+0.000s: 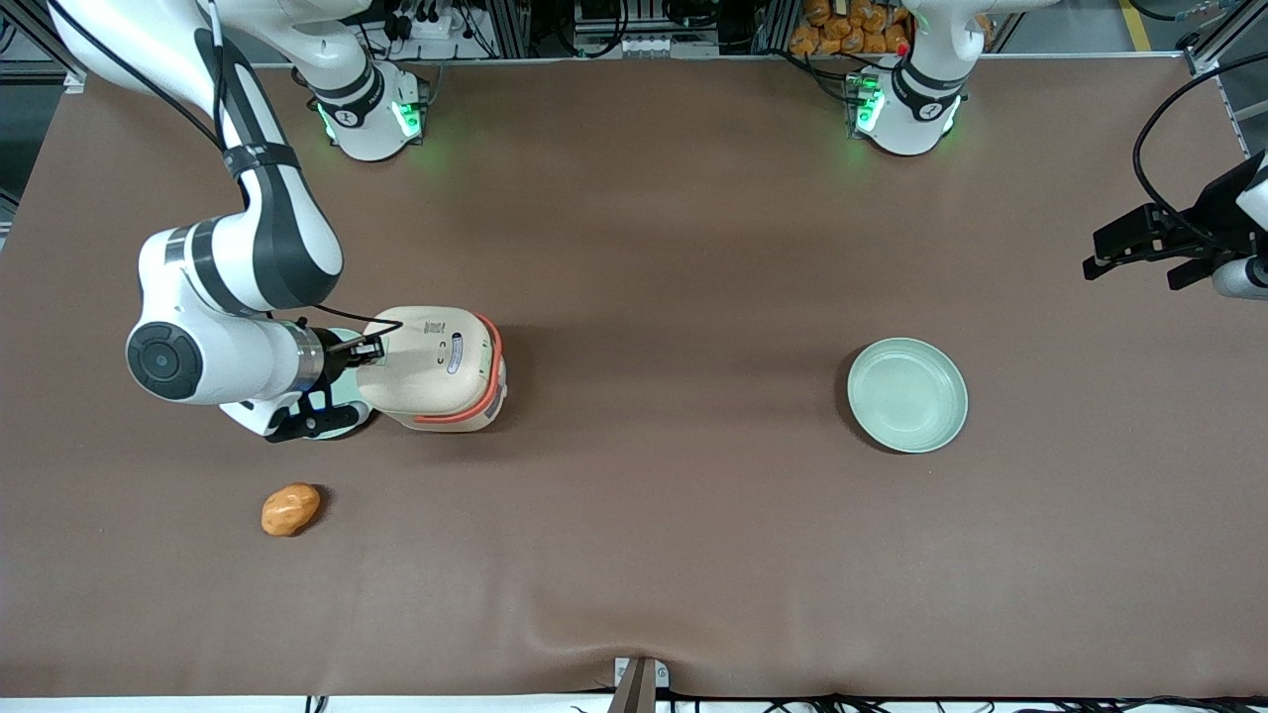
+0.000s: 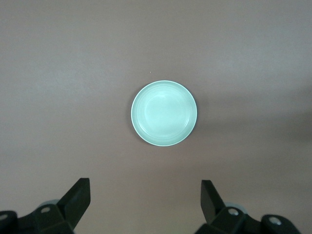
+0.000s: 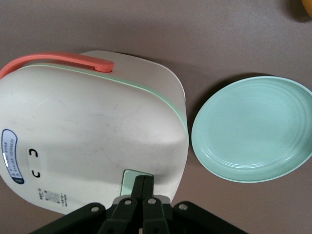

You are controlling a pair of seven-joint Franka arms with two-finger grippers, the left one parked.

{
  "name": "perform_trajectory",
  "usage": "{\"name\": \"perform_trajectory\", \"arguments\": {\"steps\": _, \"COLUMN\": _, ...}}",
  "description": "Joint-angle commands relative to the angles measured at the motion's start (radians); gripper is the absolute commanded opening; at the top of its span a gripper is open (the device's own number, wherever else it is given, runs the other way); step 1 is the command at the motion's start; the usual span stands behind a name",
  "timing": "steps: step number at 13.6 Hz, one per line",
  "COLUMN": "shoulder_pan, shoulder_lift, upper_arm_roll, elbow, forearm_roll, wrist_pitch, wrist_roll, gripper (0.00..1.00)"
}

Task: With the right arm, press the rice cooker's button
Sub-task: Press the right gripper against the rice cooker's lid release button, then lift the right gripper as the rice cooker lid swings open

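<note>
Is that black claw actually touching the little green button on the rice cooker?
Touching. In the right wrist view the gripper, fingers shut together, has its tips resting on the button on the rice cooker, with no gap visible.

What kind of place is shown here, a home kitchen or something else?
Probably a robot lab, not a kitchen: a brown-covered table, the gripper shut at the rice cooker button, aluminium framing.
</note>
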Motion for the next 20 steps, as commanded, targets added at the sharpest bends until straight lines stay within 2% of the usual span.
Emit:
{"name": "perform_trajectory", "arguments": {"steps": 1, "shoulder_pan": 0.023, "shoulder_lift": 0.008, "upper_arm_roll": -0.005, "elbow": -0.02, "forearm_roll": 0.013, "wrist_pitch": 0.007, "wrist_roll": 0.007, "gripper": 0.0}}
{"name": "perform_trajectory", "arguments": {"steps": 10, "shoulder_pan": 0.025, "shoulder_lift": -0.006, "upper_arm_roll": -0.004, "elbow": 0.035, "forearm_roll": 0.01, "wrist_pitch": -0.004, "wrist_roll": 0.011, "gripper": 0.0}}
{"name": "perform_trajectory", "arguments": {"steps": 12, "shoulder_pan": 0.025, "shoulder_lift": -0.017, "upper_arm_roll": -0.004, "elbow": 0.094, "forearm_roll": 0.011, "wrist_pitch": -0.033, "wrist_roll": 0.011, "gripper": 0.15}}
{"name": "perform_trajectory", "arguments": {"steps": 14, "shoulder_pan": 0.025, "shoulder_lift": -0.029, "upper_arm_roll": -0.004, "elbow": 0.141, "forearm_roll": 0.008, "wrist_pitch": -0.034, "wrist_roll": 0.013, "gripper": 0.54}}
{"name": "perform_trajectory", "arguments": {"steps": 15, "shoulder_pan": 0.025, "shoulder_lift": -0.031, "upper_arm_roll": -0.005, "elbow": 0.16, "forearm_roll": 0.008, "wrist_pitch": -0.034, "wrist_roll": 0.013, "gripper": 0.64}}
{"name": "perform_trajectory", "arguments": {"steps": 17, "shoulder_pan": 0.023, "shoulder_lift": -0.035, "upper_arm_roll": -0.004, "elbow": 0.188, "forearm_roll": 0.008, "wrist_pitch": -0.034, "wrist_roll": 0.013, "gripper": 0.92}}
{"name": "perform_trajectory", "arguments": {"steps": 18, "shoulder_pan": 0.023, "shoulder_lift": -0.05, "upper_arm_roll": -0.004, "elbow": 0.19, "forearm_roll": 0.007, "wrist_pitch": -0.031, "wrist_roll": 0.01, "gripper": 0.94}}
{"name": "perform_trajectory", "arguments": {"steps": 19, "shoulder_pan": 0.023, "shoulder_lift": -0.058, "upper_arm_roll": -0.004, "elbow": 0.191, "forearm_roll": 0.007, "wrist_pitch": -0.03, "wrist_roll": 0.011, "gripper": 1.0}}
{"name": "perform_trajectory", "arguments": {"steps": 20, "shoulder_pan": 0.023, "shoulder_lift": -0.064, "upper_arm_roll": -0.004, "elbow": 0.199, "forearm_roll": 0.007, "wrist_pitch": -0.028, "wrist_roll": 0.01, "gripper": 1.0}}
